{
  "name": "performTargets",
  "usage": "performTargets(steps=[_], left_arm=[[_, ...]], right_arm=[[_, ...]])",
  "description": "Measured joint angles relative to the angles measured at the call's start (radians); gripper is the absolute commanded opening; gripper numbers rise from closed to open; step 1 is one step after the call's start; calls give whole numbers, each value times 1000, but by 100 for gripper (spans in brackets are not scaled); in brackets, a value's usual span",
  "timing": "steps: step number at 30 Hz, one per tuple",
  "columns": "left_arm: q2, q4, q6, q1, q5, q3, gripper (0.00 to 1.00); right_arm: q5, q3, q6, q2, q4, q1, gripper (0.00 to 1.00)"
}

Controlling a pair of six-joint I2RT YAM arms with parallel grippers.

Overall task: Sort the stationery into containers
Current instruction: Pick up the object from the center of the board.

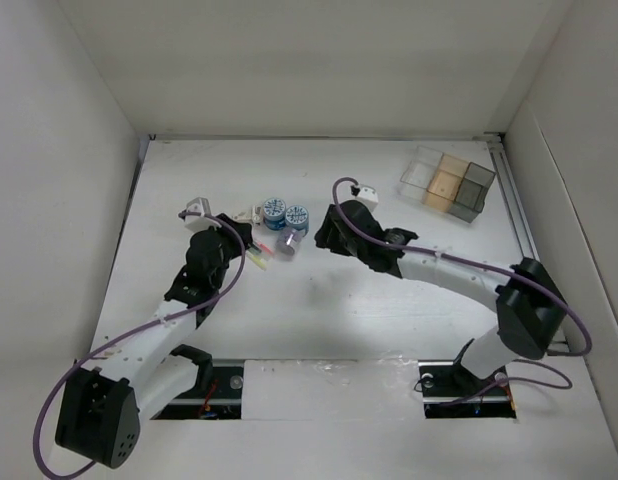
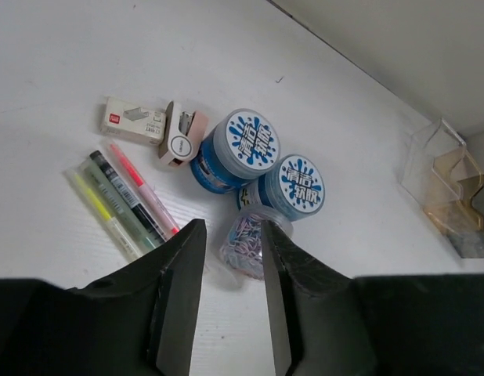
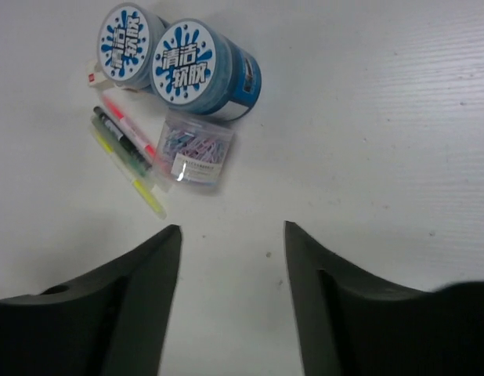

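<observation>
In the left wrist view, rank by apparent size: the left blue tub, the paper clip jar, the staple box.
Left blue tub, largest.
Paper clip jar, nearer the camera and partly hidden by the fingers, so unsure.
Staple box, smallest.

Rolls sit side by side behind cylinder; sticks left; bins far right.

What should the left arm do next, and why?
Probably ease the left hand forward and down until its open fingers straddle the clip tub. The tub lies just beyond the gap, nothing is held yet, and a blue roll crowds its far side.
</observation>
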Motion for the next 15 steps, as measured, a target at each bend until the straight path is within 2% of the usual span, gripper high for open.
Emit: performTargets(steps=[2,4,7,15], left_arm=[[8,-5,0,0,7,8,36],[13,-16,1,0,15,21,37],[5,-21,3,0,23,30,42],[-18,-32,4,0,53,31,42]], right_arm=[[5,65,-15,70,-19,0,78],[9,140,-32,142,-36,1,83],[18,245,-63,232,-67,5,84],[76,504,-131,461,-165,12,86]])
